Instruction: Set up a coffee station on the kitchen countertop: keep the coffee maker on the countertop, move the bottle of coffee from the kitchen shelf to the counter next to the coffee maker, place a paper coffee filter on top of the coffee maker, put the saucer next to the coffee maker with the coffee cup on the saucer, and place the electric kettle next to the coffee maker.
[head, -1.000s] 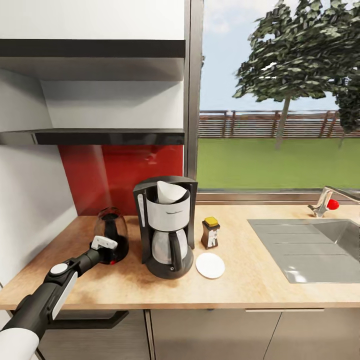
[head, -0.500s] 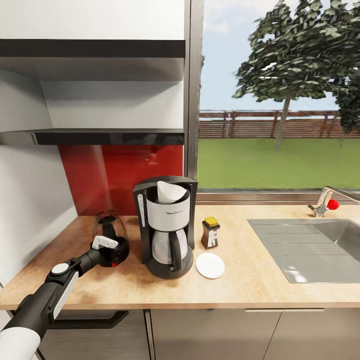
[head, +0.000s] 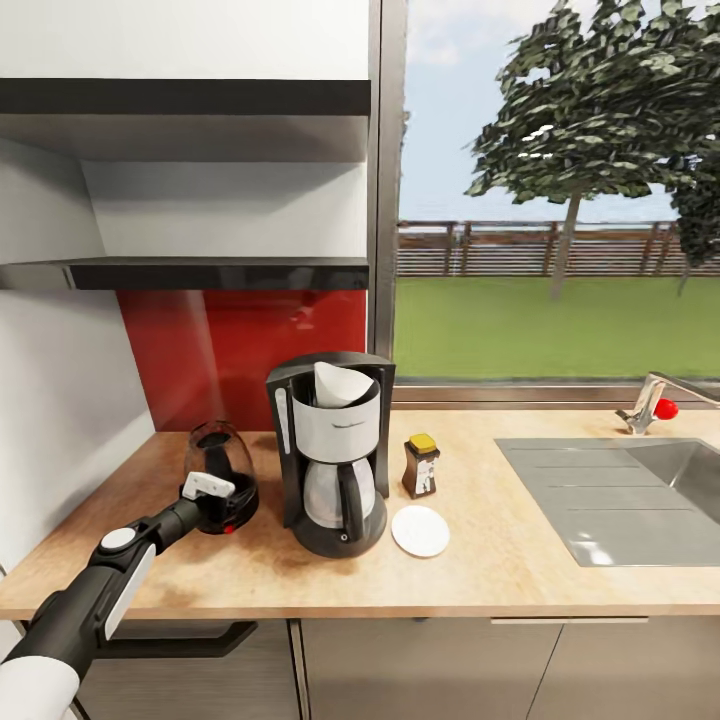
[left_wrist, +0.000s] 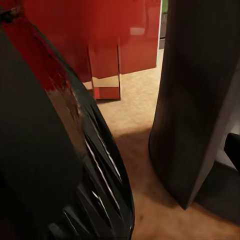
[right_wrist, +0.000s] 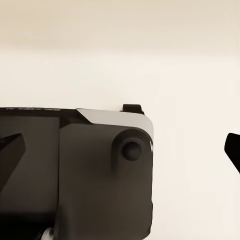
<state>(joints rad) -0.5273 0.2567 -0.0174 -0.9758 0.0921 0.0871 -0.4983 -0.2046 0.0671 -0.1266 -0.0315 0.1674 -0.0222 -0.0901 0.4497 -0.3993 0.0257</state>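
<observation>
The kettle (head: 222, 473) stands on the counter (head: 520, 570) at nine o'clock of the coffee maker (head: 333, 452). The left gripper (head: 215, 500) is at it; jaws' state unclear. Release gently, withdrawing straight back.

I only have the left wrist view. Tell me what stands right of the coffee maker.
Observer: A coffee bottle stands just right of the coffee maker on the counter.
Operator: Report the saucer.
Observer: The saucer lies in front of the bottle, bare.
Operator: Now the filter.
Observer: The white filter sits in the maker's top.
</observation>
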